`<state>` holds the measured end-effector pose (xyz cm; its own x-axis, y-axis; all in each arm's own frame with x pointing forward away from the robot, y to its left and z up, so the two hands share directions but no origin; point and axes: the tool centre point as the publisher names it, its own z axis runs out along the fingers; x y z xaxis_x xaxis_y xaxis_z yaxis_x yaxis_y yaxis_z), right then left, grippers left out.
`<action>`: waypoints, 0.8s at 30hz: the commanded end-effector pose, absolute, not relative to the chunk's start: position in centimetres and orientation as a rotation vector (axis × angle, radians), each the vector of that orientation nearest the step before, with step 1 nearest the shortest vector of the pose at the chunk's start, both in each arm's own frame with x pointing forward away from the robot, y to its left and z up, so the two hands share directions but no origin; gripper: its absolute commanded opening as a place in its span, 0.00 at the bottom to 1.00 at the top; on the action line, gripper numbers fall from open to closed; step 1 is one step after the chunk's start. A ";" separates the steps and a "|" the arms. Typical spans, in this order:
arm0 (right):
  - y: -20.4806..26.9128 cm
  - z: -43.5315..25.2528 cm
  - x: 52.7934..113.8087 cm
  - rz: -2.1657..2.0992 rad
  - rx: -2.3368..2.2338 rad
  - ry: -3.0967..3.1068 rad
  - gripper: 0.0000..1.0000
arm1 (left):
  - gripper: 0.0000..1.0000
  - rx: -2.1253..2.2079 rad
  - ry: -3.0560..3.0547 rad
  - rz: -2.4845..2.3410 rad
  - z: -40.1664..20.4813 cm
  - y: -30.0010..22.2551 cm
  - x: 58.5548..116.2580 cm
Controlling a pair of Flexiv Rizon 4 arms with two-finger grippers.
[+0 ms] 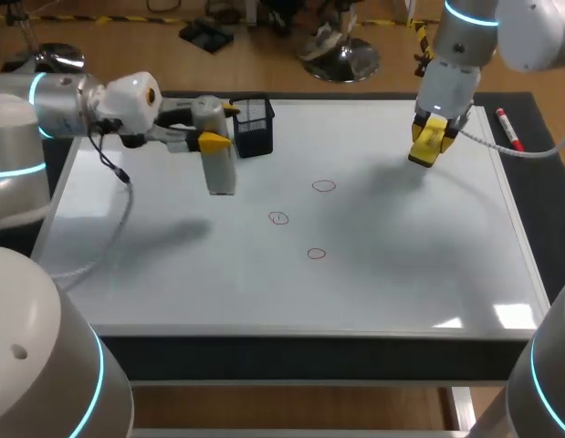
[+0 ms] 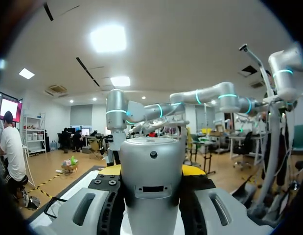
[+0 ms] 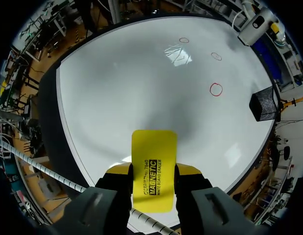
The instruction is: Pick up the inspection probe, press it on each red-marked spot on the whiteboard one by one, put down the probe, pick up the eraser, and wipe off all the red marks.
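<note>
My left gripper (image 1: 220,126) is shut on the grey cylindrical probe (image 1: 222,169), which hangs above the whiteboard (image 1: 401,255) at its far left. In the left wrist view the probe (image 2: 152,176) fills the space between the fingers of that gripper (image 2: 152,171). Three red circles (image 1: 324,186) (image 1: 279,218) (image 1: 317,254) are drawn mid-board. My right gripper (image 1: 435,128) hovers over the far right of the board, shut on the yellow eraser (image 1: 424,148). The right wrist view shows the eraser (image 3: 153,169) clamped in the gripper (image 3: 153,171), with the red circles (image 3: 216,89) well ahead.
A black mesh basket (image 1: 253,126) stands at the board's far edge, just right of the probe. A red marker (image 1: 507,128) lies on the dark mat beyond the board's right edge. The basket (image 3: 263,106) also shows in the right wrist view.
</note>
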<state>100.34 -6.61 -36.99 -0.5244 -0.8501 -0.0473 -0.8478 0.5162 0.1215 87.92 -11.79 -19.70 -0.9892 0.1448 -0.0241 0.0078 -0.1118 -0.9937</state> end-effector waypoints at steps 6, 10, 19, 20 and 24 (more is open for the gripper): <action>-6.7 -36.9 100.4 -0.199 1.525 -2.717 0.00 | 0.00 -0.145 -2.050 2.268 -20.9 -15.9 86.6; -6.7 -36.9 100.4 -0.199 1.525 -2.717 0.00 | 0.00 -0.160 -2.041 2.270 -21.5 -16.9 86.8; -6.7 -36.9 100.4 -0.199 1.525 -2.717 0.00 | 0.00 -0.179 -2.045 2.251 -23.4 -18.8 87.4; -6.7 -36.9 100.4 -0.199 1.525 -2.717 0.00 | 0.00 -0.178 -2.042 2.247 -23.6 -19.0 87.5; -6.7 -36.9 100.4 -0.199 1.525 -2.717 0.00 | 0.00 -0.189 -2.033 2.243 -24.3 -19.8 88.0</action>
